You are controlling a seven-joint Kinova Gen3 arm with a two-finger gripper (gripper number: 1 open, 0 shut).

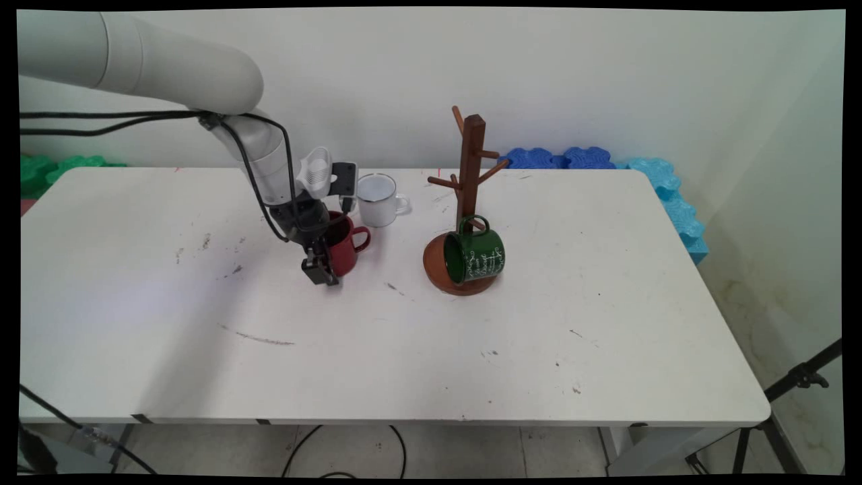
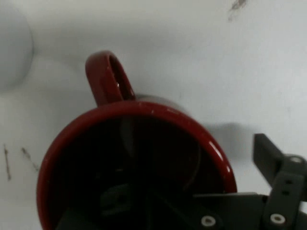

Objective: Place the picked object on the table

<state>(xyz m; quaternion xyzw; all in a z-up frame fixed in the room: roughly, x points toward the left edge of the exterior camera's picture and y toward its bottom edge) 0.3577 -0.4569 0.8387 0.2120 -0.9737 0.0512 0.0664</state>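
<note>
A red mug (image 1: 348,248) stands upright on the white table (image 1: 202,350), its handle towards the wooden mug tree. My gripper (image 1: 322,268) is lowered over the mug's near-left rim. In the hand view the red mug (image 2: 144,115) fills the picture from above. One black finger (image 2: 265,152) stands outside the wall with a small gap to it. The other finger is lost in the dark inside of the mug. The gripper (image 2: 211,167) is open astride the rim and holds nothing.
A white mug (image 1: 378,200) stands just behind the red one. To the right, a wooden mug tree (image 1: 469,176) has a green mug (image 1: 475,256) hanging from a low peg over its round base. Blue foam pieces (image 1: 667,182) line the far right edge.
</note>
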